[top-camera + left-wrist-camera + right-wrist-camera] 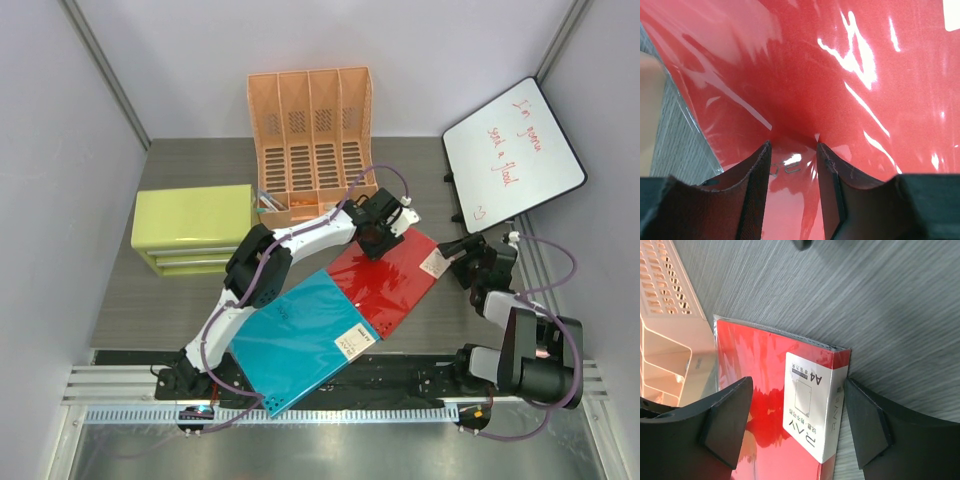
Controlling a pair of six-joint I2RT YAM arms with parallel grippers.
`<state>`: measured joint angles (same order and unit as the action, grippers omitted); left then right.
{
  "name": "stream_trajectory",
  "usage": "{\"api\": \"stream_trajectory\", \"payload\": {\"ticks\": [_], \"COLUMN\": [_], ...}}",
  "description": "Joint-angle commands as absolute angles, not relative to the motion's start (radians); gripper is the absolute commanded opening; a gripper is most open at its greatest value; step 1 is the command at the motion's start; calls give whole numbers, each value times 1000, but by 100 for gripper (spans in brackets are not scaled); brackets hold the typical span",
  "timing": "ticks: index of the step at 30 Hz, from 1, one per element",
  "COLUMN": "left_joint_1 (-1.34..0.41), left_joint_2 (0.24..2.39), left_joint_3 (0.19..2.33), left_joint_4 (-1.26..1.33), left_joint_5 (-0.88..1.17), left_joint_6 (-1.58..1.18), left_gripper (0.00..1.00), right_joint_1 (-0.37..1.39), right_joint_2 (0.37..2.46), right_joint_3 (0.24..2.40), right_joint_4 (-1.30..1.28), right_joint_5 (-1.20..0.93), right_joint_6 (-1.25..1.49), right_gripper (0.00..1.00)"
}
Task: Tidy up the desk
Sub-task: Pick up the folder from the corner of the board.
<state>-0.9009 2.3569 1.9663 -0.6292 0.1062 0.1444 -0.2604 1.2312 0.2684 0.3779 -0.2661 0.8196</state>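
Grey wood-grain worktop [170, 310] spans the top view, bearing a red folder [385, 285] that the left tool [380, 240] meets; the left wrist view shows its fingers [755, 185] slightly parted, tips on red plastic, gripping nothing; the right wrist view shows the right tool [797, 390] gaping wide astride the folder's labelled corner.
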Motion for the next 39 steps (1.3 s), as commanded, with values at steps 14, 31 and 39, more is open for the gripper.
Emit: {"api": "stream_trajectory", "payload": {"ticks": [14,31,39], "left_joint_1": [-908,-908,-908], "left_joint_2": [2353,2353,2350], "left_joint_3": [1911,1898,1879], "left_joint_4": [-660,-657,-649], "left_joint_5": [143,153,155], "left_joint_6": [176,176,179], "left_gripper": [42,41,40], "right_joint_1": [41,141,149], "right_joint_2": [1258,1586,1631], "right_joint_3": [67,103,103], "right_joint_4": [753,1411,1445], "right_joint_5": [-295,-491,-489], "right_joint_6": [1120,1281,1270], "right_gripper": [68,35,1]}}
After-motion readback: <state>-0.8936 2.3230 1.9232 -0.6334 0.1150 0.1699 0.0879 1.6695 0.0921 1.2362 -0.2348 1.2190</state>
